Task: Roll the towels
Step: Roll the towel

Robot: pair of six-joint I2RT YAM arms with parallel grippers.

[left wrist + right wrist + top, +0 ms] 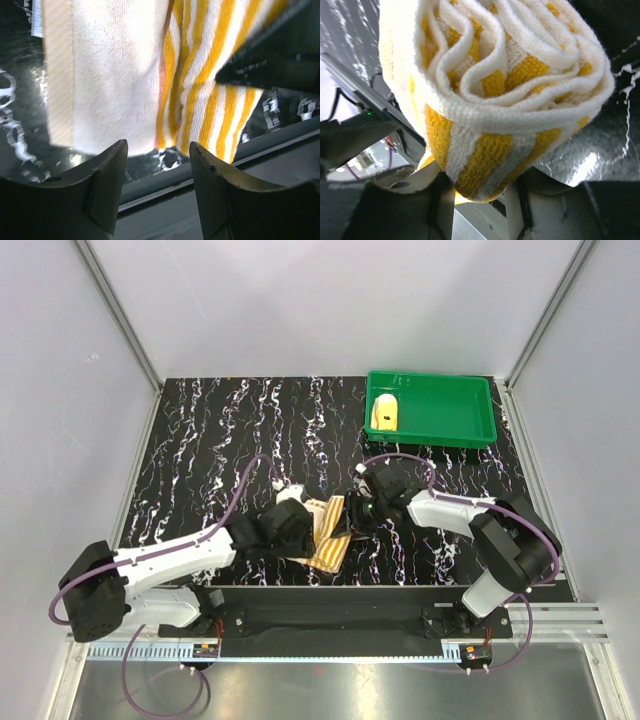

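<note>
Top view first: the green tray [440,436] sits at the far right of the black marbled worktop [200,440]. The plain yellow towel [385,414] is rolled up inside it, at its left end. The striped towel [335,548] is in the middle of the worktop, close to the near edge, partly bunched up, with both arms meeting over it. The left gripper [292,525] is on its left side and the right gripper [360,508] is at its right, far end.

Left wrist view: the left gripper [157,160] is spread wide with nothing between its fingers [107,180]. The striped towel [200,75] lies just past the tips. You see a plain cream side on the left and orange-yellow stripes on the right, where the towel is bunched into folds.

Right wrist view: pretty much all towel. The striped towel [495,100] is gathered into wavy folds, and the camera looks right at the end of the bundle. The right gripper [480,200] is pinching the bottom of that bundle between its two fingers [442,200]. A bit of shiny worktop [600,150] shows on the right.
</note>
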